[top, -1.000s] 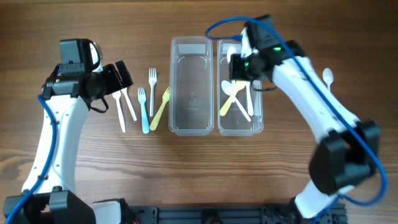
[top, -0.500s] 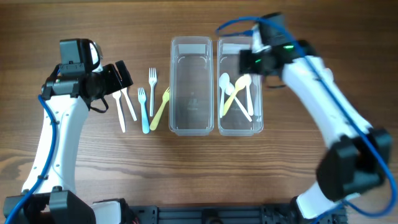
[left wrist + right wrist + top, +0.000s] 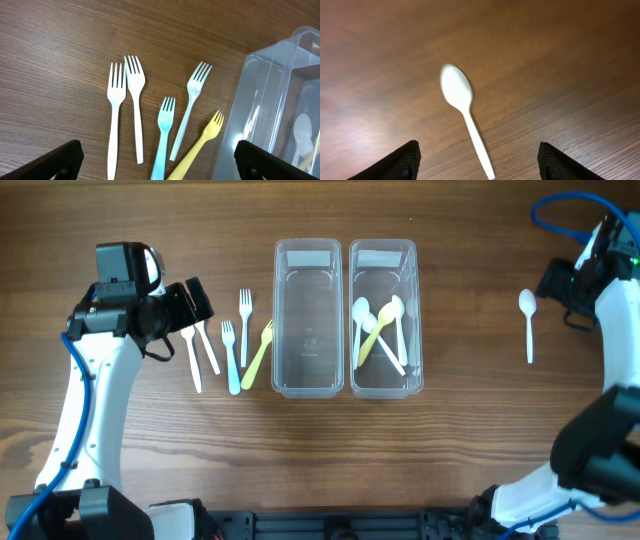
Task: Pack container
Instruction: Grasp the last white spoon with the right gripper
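White spoon lies centred below the right jaws (spread wide)

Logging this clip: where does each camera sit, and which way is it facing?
Overhead: fixed above the table, facing straight down; left arm and right arm show.
Left wrist: on the left arm, facing down at five forks and the left container; own open fingertips at the bottom corners.
Right wrist: on the right arm, facing down at a white spoon; own fingertips at the bottom corners.
Shared: overhead and right wrist both show the spoon.
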